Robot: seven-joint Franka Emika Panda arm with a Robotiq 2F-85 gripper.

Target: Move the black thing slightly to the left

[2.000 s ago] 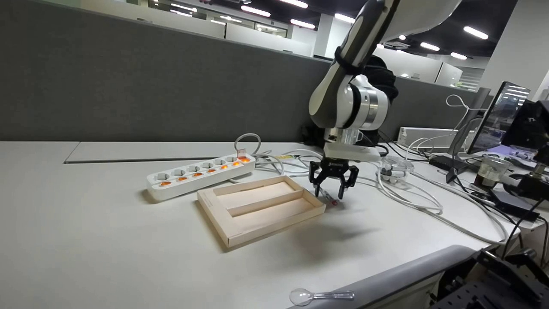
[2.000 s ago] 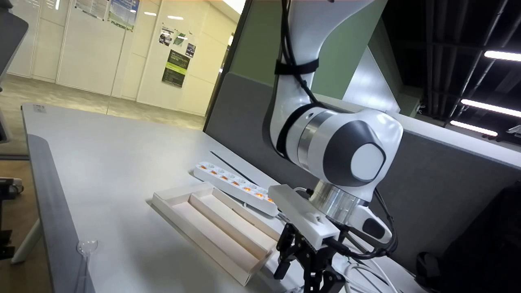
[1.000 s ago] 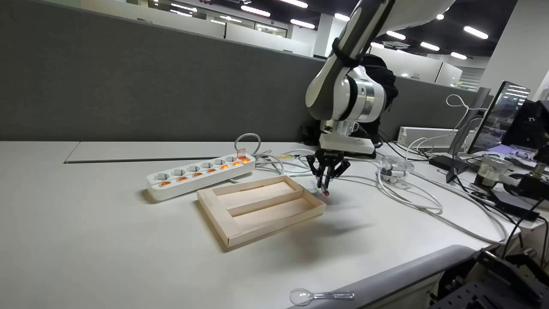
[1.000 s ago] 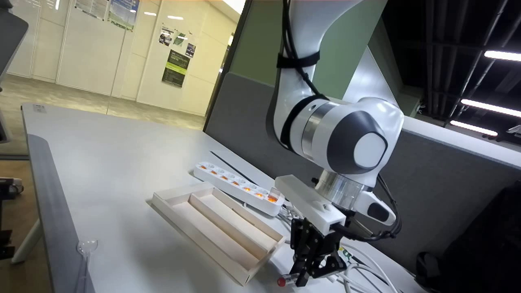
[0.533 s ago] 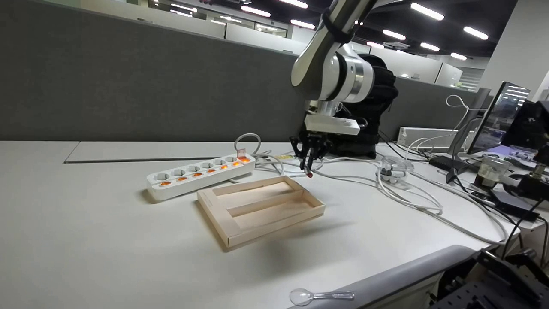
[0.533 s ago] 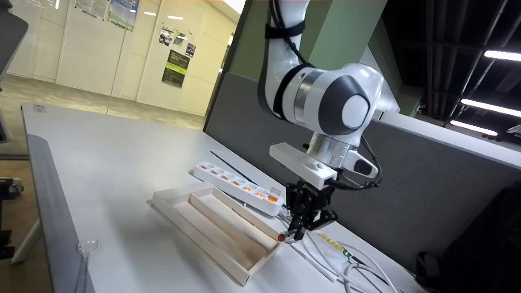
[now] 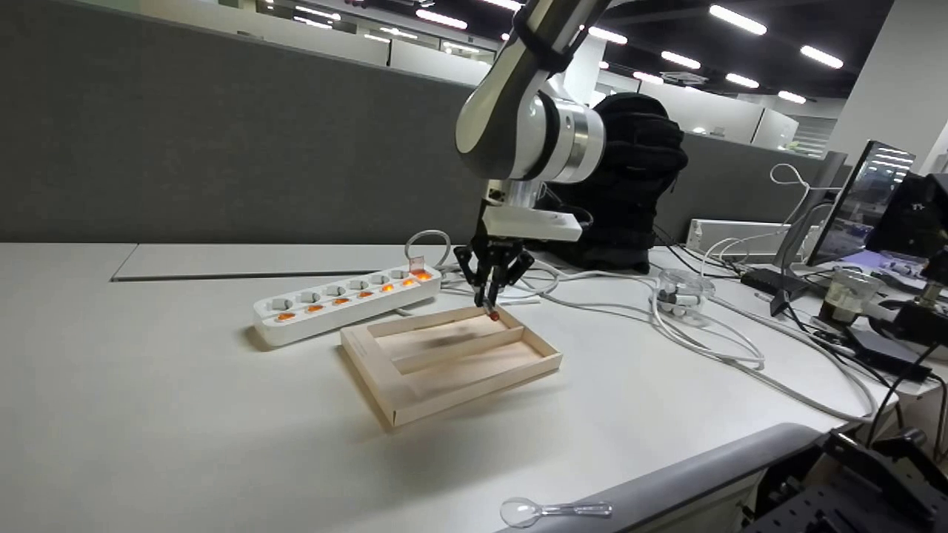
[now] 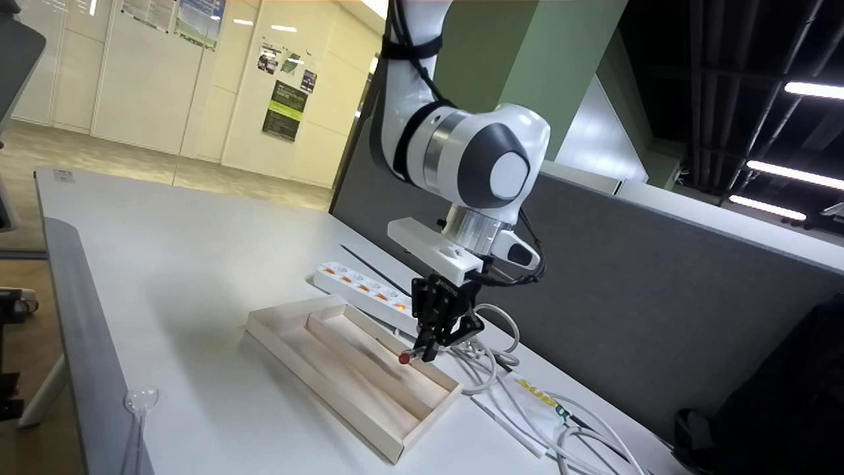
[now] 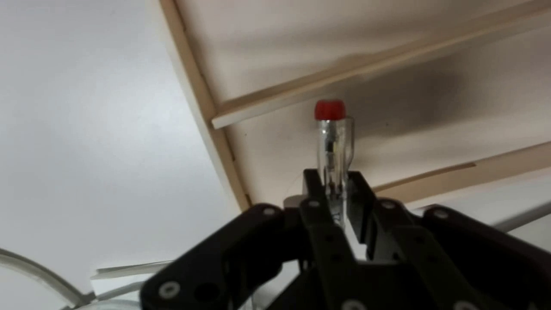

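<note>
The black thing appears to be a slim marker-like stick point(image 9: 333, 148). Up close its body is clear with dark parts inside, and its end is red. My gripper point(image 9: 333, 178) is shut on it, with a finger on either side and the red end jutting past the fingertips. In both exterior views the gripper point(image 7: 486, 302) hangs above the far compartment of the wooden frame point(image 7: 474, 396), near its far right corner. The red end point(image 8: 404, 358) points downward at a slant, apart from the frame. The stick's other end is hidden by the gripper.
Behind the frame lies a white power strip point(image 7: 344, 303) with lit orange switches. White cables point(image 7: 718, 352) run across the table toward a clear jar point(image 7: 681, 292). A black backpack point(image 7: 629, 178) stands at the grey partition. By the front edge rests a clear spoon point(image 7: 555, 511).
Two seconds ago the gripper stood open around the stick on the table. It has closed on it, lifted it, and moved left until it hangs over the wooden frame.
</note>
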